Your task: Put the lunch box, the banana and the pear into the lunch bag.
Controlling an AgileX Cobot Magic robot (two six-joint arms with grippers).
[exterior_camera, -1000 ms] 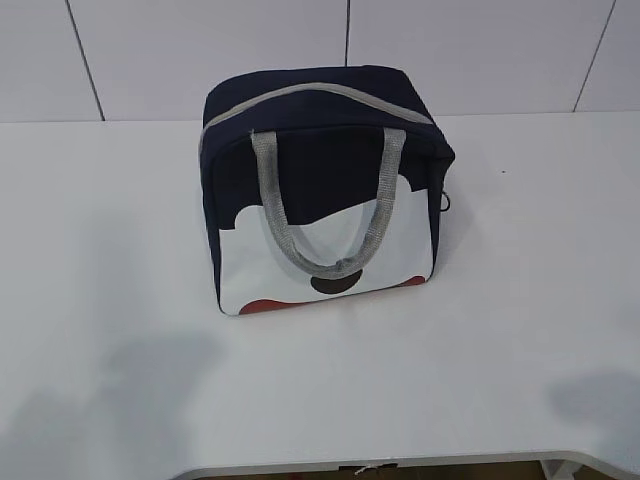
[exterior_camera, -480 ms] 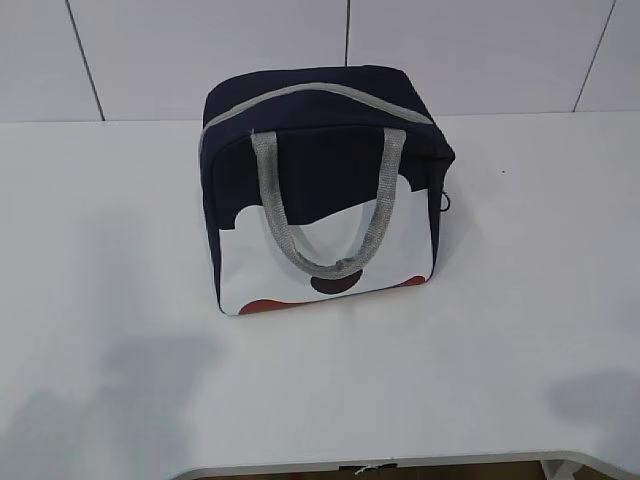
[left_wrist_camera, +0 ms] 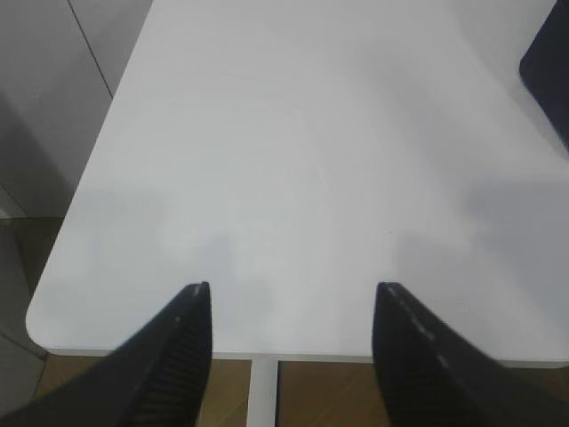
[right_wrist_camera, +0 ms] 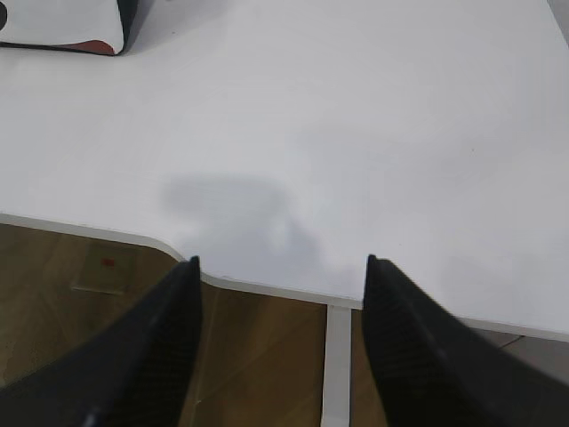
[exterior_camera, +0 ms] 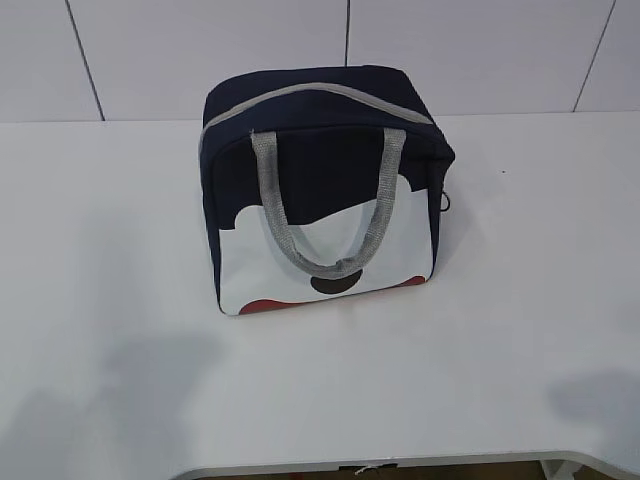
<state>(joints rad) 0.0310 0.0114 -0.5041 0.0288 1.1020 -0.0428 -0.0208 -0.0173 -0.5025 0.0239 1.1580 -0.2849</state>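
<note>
The lunch bag (exterior_camera: 322, 190) stands upright on the white table (exterior_camera: 520, 330), toward the back of it and close to the tiled wall (exterior_camera: 480, 50) behind. Its white-and-red front panel faces the camera, with a dark half-round shape at the bottom edge of that panel. The grey zipper (exterior_camera: 310, 95) runs in an arc over the top of the bag and looks closed along the length that shows. One grey handle (exterior_camera: 325, 215) hangs down in a loop over the front panel. A small dark ring (exterior_camera: 449, 202) pokes out at the bag's right side, low near the back corner.

The left end effector (left_wrist_camera: 293, 307) hangs above the near edge of the table, well apart from the bag, with its two black fingers (left_wrist_camera: 182, 347) spread wide and nothing between them. In the left wrist view only a dark blue corner of the bag (left_wrist_camera: 547, 67) shows at the upper right.

The right end effector (right_wrist_camera: 280, 276) also sits over the table's near edge, well apart from the bag, its fingers (right_wrist_camera: 404, 338) likewise spread with nothing gripped. In the right wrist view a bottom corner of the bag (right_wrist_camera: 67, 22), white with a red patch, lies at the upper left. Brown floor (right_wrist_camera: 80, 294) shows under the table edge, and a white table leg (right_wrist_camera: 336, 374) runs down between the fingers.
</note>
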